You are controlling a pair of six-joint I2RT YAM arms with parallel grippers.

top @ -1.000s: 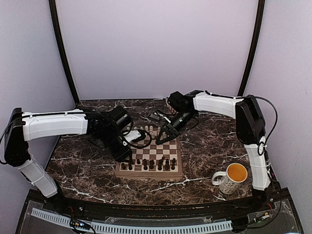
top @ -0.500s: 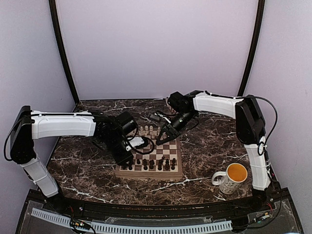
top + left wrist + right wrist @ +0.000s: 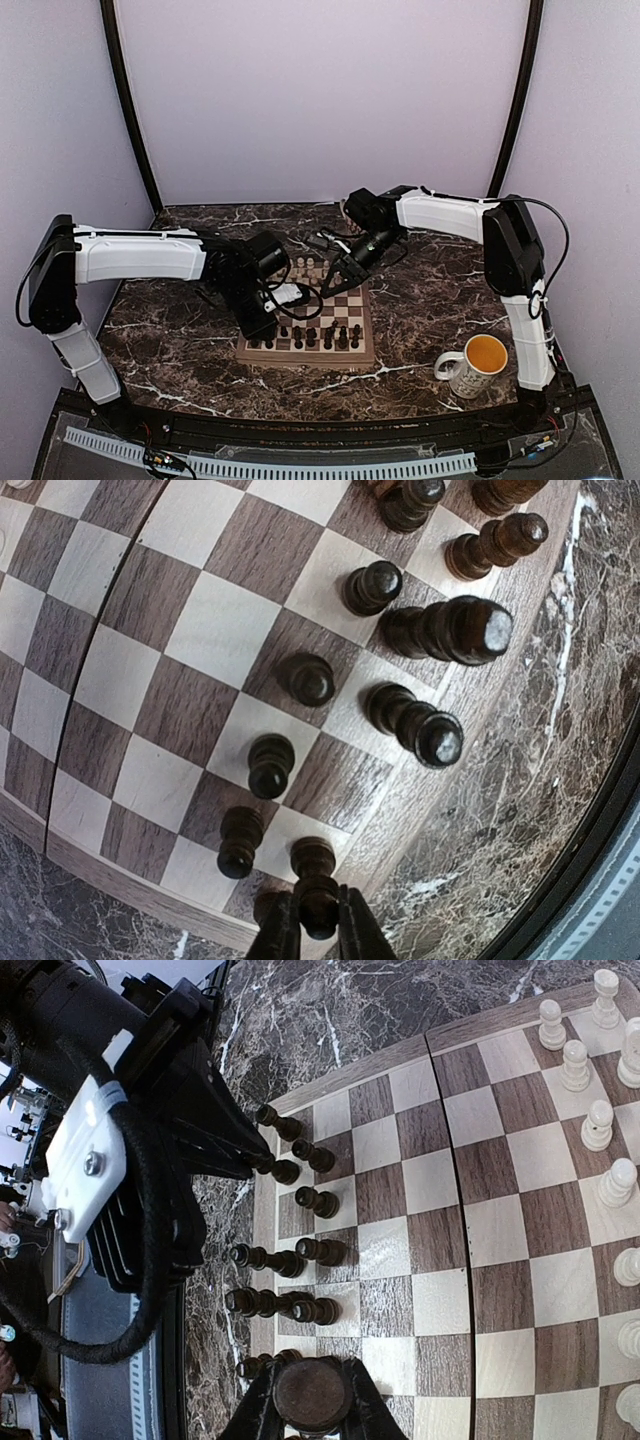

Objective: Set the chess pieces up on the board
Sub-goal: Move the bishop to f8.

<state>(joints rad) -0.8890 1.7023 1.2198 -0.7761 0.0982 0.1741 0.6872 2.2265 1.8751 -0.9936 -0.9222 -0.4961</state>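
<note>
The board (image 3: 306, 358) lies mid-table, with cream chess pieces (image 3: 305, 268) along its far rows and dark ones (image 3: 312, 337) along the near rows. My left gripper (image 3: 262, 322) is over the board's near-left corner. In the left wrist view its fingers (image 3: 275, 935) press both sides of a dark piece (image 3: 313, 860) that stands on the square next to the corner one, beside other dark pieces (image 3: 305, 679). My right gripper (image 3: 328, 288) hovers over the board's middle. It is shut on a dark piece (image 3: 311, 1398) whose round base faces the camera. Cream pieces (image 3: 597, 1125) line the board's far side.
A white mug (image 3: 472, 362) of orange liquid stands on the marble near the right arm's base. The left arm's black wrist and cable (image 3: 130, 1150) crowd the board's corner. Small dark items (image 3: 322, 240) lie behind the board.
My left arm has lowered toward the board's near-left corner, and its jaws have narrowed around the dark piece next to the corner square. The right gripper has barely moved and still holds its piece.
</note>
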